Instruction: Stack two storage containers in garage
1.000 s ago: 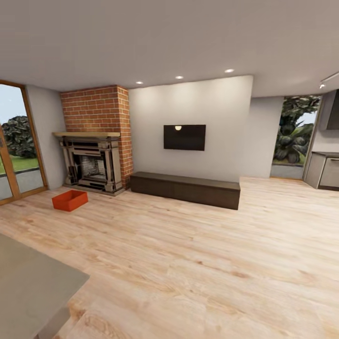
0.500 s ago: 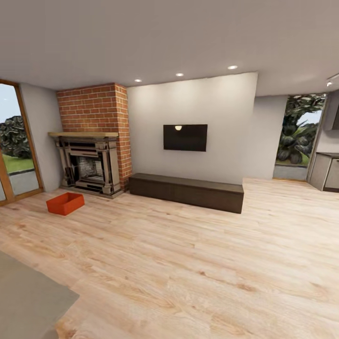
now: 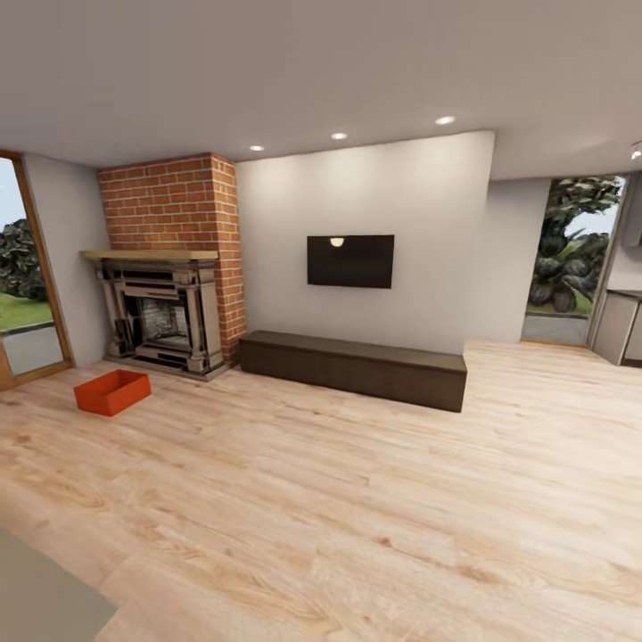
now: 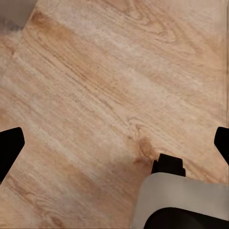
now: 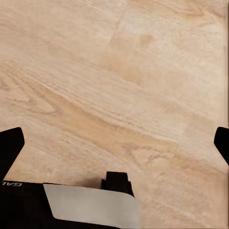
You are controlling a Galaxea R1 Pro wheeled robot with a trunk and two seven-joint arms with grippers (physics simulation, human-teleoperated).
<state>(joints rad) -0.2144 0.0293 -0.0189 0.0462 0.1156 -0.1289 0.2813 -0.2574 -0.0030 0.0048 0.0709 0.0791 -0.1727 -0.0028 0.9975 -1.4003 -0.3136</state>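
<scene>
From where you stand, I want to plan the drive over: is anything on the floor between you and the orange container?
Nothing visible blocks it. The storage container sits on bare wood-plank floor before the fireplace. The long dark cabinet stands against the wall, off that path.

A home living room — brick chimney [image 3: 169, 205] over a fireplace [image 3: 160, 312], wall TV [image 3: 350, 260], long low cabinet [image 3: 352, 367], wood-plank floor [image 3: 357, 499], garden doors [image 3: 27, 267].

A storage container [image 3: 111, 392] sat on the plank floor [image 3: 357, 499] before the fireplace [image 3: 160, 312] (left of the low cabinet [image 3: 352, 367], itself under the TV [image 3: 350, 260]).
</scene>
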